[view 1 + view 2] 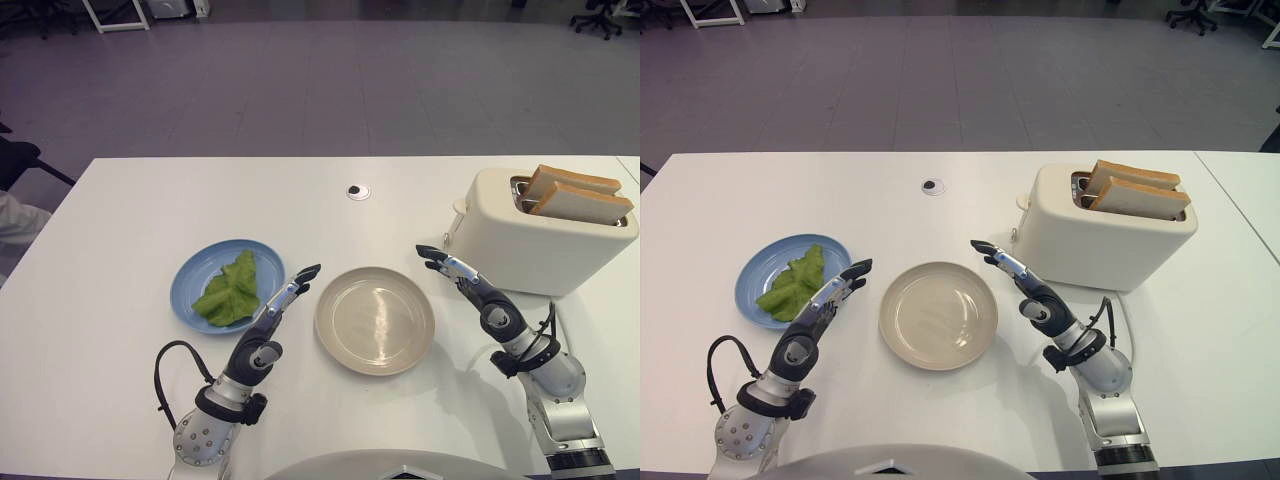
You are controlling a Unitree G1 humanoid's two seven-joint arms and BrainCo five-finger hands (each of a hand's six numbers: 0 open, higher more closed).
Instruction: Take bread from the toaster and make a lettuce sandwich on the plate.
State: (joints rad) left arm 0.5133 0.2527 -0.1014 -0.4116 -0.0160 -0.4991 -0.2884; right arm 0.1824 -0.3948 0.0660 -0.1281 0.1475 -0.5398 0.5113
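A cream toaster (530, 245) stands at the right of the white table, with two bread slices (578, 195) sticking up from its slots. An empty beige plate (375, 320) lies at the table's middle front. A blue plate (200, 275) to its left holds a lettuce leaf (230, 290). My left hand (270, 325) is between the two plates, fingers stretched out, holding nothing. My right hand (475, 290) hovers just right of the beige plate, in front of the toaster's left end, fingers extended and empty.
A small round black-and-white cap (357, 191) sits on the table behind the plates. The toaster's cord (1127, 335) runs along the table by my right wrist. The table's right edge (630, 170) lies just past the toaster.
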